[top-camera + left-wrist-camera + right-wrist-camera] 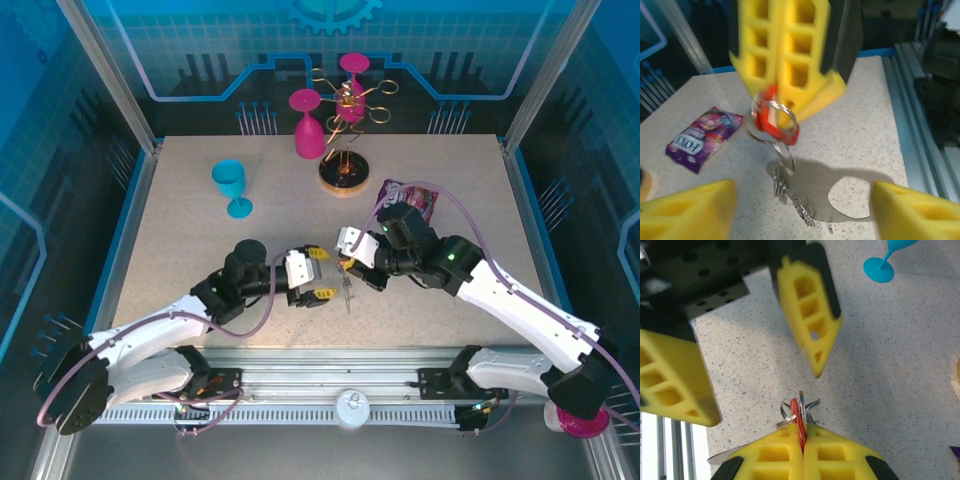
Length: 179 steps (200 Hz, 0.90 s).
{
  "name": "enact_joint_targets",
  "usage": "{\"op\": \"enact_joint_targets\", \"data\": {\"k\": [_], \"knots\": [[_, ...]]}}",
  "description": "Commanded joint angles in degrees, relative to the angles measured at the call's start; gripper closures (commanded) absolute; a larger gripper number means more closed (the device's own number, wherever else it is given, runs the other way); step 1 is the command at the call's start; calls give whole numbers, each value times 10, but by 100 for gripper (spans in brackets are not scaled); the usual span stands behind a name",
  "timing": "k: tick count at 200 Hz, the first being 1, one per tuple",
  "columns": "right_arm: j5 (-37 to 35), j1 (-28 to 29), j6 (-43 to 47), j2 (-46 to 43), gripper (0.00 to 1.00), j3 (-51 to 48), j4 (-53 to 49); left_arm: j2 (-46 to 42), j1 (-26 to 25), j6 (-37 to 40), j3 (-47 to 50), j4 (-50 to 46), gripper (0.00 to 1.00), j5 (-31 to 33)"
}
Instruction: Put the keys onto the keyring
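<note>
The keys, a small red tag (pixel 774 121) with a thin silver piece (pixel 803 405), are pinched edge-on in my right gripper (pixel 802 429), which is shut on them above the middle of the table (pixel 200 240). From the tag a short string of silver rings (pixel 790 185) dangles in the air, seen from above as a thin line (pixel 347 292). The keyring's dark grey loop hangs below the tag. My left gripper (pixel 318 274) stands open just left of the tag, facing it, its yellow fingers (pixel 687 210) spread wide on either side of the hanging rings.
A purple snack packet (pixel 410 200) lies behind the right gripper. A blue cup (pixel 232 185) stands at the back left, pink cups (pixel 308 125) and a gold wire rack (pixel 345 165) at the back middle. The metal front rail (pixel 350 375) runs along the front edge of the table.
</note>
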<state>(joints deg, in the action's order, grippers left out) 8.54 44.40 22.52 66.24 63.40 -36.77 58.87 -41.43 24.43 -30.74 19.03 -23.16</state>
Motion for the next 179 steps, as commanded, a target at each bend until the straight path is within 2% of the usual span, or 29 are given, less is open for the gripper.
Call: {"op": "enact_joint_targets", "data": {"k": [1,17,38,63,71,94,132,179], "knots": [[6,-6,14,41,100,27,29,-79,1,-66,-2,4,1,69],[25,3,5,84,100,44,59,-145,1,-126,21,25,1,177],[54,32,-14,140,100,72,125,-234,2,-206,49,26,1,370],[102,51,-70,211,100,100,234,-305,9,-202,46,-31,1,547],[113,55,-86,236,100,107,262,-314,19,-208,44,-44,1,580],[113,57,-109,301,100,121,305,-316,50,-232,37,-74,1,601],[60,43,-78,344,100,99,286,-286,62,-241,40,-80,1,610],[-57,36,51,330,98,42,212,-251,68,-237,56,-65,1,617]]}}
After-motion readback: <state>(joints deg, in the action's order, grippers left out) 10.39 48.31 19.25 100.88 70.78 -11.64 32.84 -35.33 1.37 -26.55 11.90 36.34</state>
